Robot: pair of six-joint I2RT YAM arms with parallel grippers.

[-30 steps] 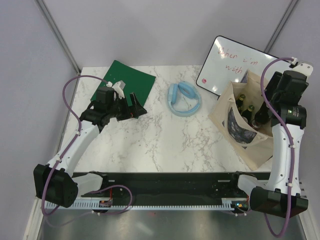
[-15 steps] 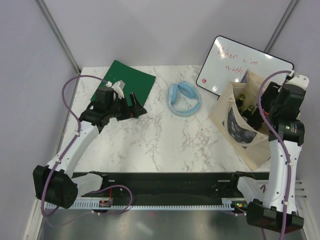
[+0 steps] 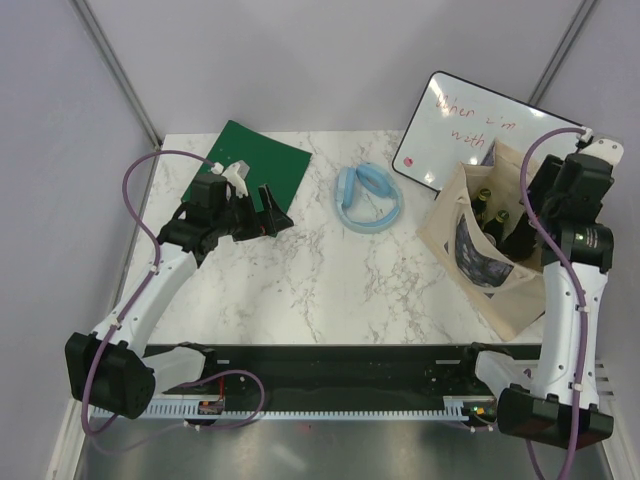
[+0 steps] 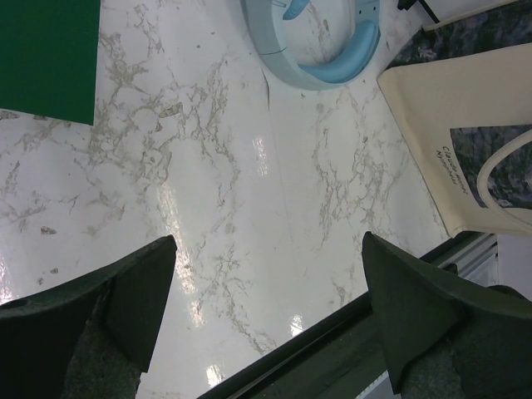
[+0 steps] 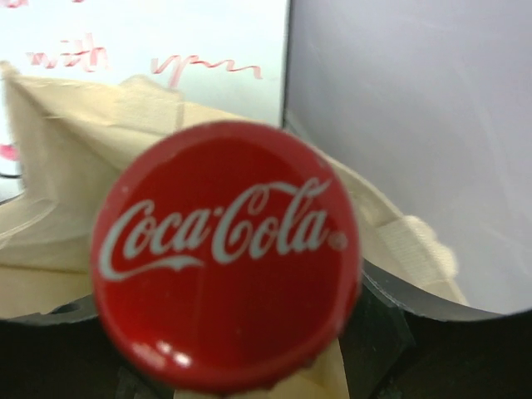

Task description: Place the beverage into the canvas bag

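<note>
**Operator:** So, where did I have it at that point?

**Coach:** You had the beverage bottle (image 5: 226, 253) upright in the right gripper (image 3: 528, 222), over the open mouth of the canvas bag (image 3: 505, 300) at the right side of the table (image 3: 330, 270). The jaws looked clamped on it below the cap. The contact itself was hidden in the wrist view, so I judged it a hold rather than saw one. Your left gripper (image 4: 268, 241) hung spread wide and empty over the marble, well apart from the bag.

**Operator:** And how should I have gone on?

**Coach:** You needed to lower it straight down into the free space beside the other bottles (image 3: 490, 205) standing inside, clear of the stiff rim. You should have let go only once the base was seated, because a drop from there could have knocked glass on glass.

**Operator:** Anything readable?

**Coach:** The red cap (image 5: 224, 208) read "Coca-Cola" in white script. The white board (image 3: 480, 125) behind the bag carried red handwriting: "When I'm with".
</note>
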